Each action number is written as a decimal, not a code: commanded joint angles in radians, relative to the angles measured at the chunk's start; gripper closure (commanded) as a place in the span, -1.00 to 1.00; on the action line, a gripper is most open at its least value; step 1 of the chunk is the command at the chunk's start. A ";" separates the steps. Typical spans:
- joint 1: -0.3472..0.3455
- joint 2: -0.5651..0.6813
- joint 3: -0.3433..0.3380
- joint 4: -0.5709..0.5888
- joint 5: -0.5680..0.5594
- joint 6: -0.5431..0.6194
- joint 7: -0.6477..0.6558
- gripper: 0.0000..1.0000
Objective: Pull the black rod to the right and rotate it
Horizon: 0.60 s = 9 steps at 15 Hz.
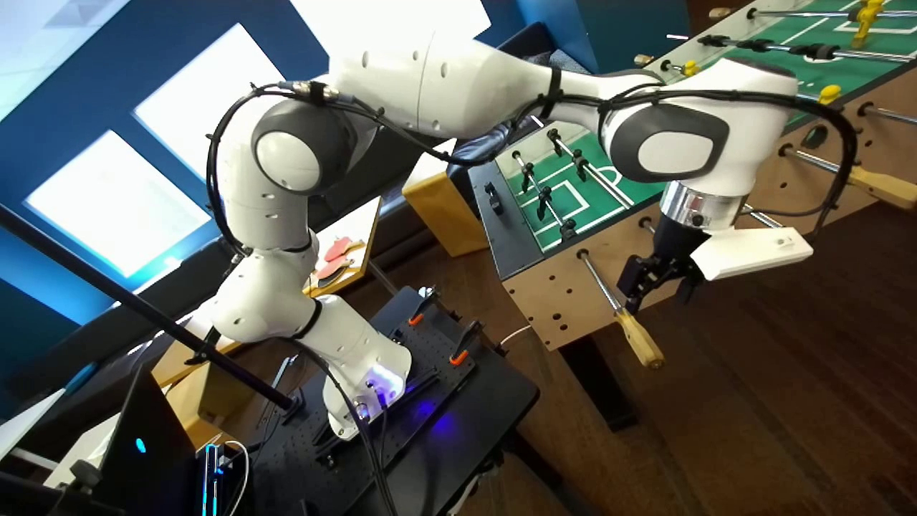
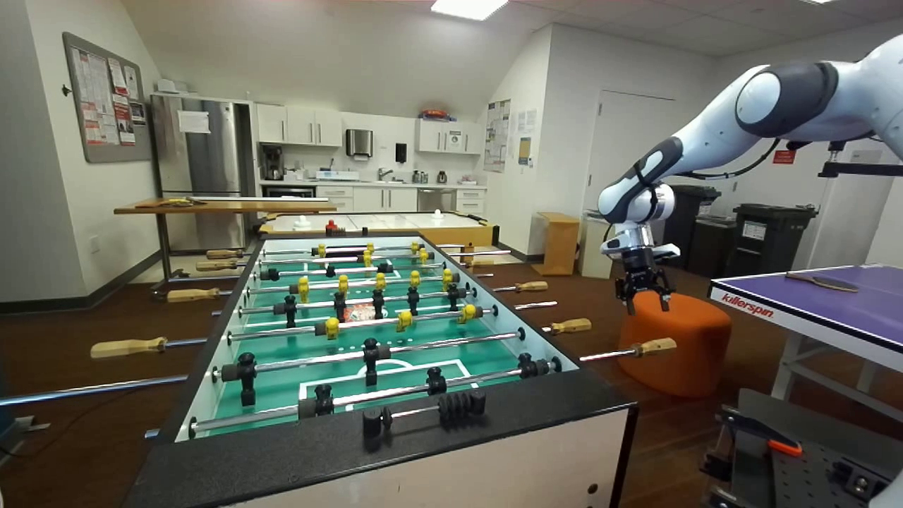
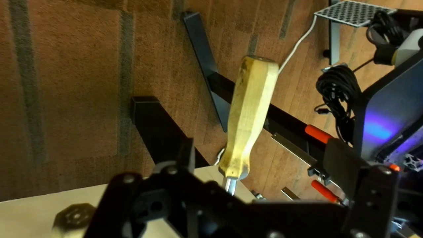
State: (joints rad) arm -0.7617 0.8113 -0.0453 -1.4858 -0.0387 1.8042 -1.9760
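The foosball rod nearest the table's end is a shiny metal rod (image 1: pixel 600 281) carrying black figures (image 2: pixel 436 382). Its pale wooden handle (image 1: pixel 640 340) sticks out from the table side; it also shows in an exterior view (image 2: pixel 656 346) and the wrist view (image 3: pixel 252 112). No all-black rod shows. My gripper (image 1: pixel 659 295) is open and empty, pointing down, above the handle's level in an exterior view (image 2: pixel 647 305). In the wrist view the handle shows between the spread fingers (image 3: pixel 266 155), apart from both. The rod's inner part is hidden there behind the gripper.
The foosball table (image 2: pixel 381 451) has several more rods with wooden handles (image 2: pixel 570 326) on the same side. An orange stool (image 2: pixel 695 346) and a purple ping-pong table (image 2: pixel 861 303) stand nearby. The robot's black stand (image 1: pixel 494 387) holds orange-handled clamps (image 1: pixel 458 358).
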 commanded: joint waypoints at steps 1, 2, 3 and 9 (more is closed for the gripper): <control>0.064 -0.168 -0.050 -0.234 -0.027 0.245 0.027 -1.00; 0.078 -0.192 -0.060 -0.281 -0.031 0.324 0.035 -1.00; 0.092 -0.215 -0.069 -0.327 -0.033 0.397 0.043 -1.00; 0.174 -0.355 -0.119 -0.631 -0.040 0.738 0.111 -1.00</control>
